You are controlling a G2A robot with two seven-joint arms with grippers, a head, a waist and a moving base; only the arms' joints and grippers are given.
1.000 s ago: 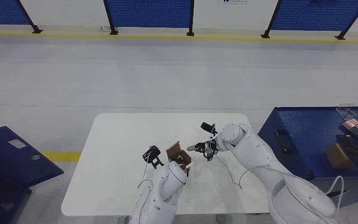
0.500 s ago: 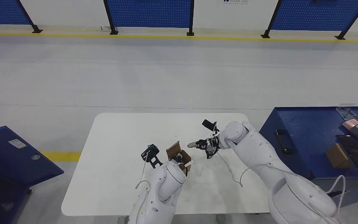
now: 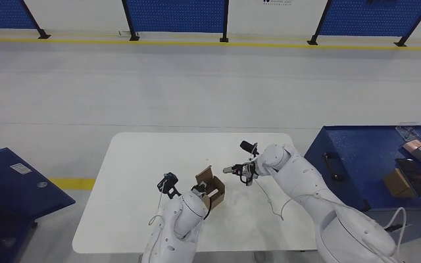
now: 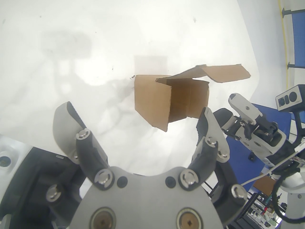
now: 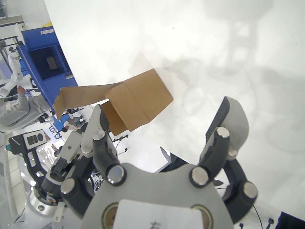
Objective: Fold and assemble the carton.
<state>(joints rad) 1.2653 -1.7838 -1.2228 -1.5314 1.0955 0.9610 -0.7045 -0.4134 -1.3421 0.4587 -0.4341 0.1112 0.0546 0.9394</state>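
Left wrist view: carton [image 4: 152, 96] (flap raised) beyond spread left end effector [image 4: 136, 108].

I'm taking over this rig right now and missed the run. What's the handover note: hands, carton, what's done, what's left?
Left hand: open, empty, facing the carton, not touching it.
Right hand: open, empty, close by the carton's open end.
Carton: stands upright, open end up, on the white table, between the two hands.
Done: body squared up into a box shape.
Left: one end is open, with its long flap sticking out; fold it in and close. The far end can't be judged.
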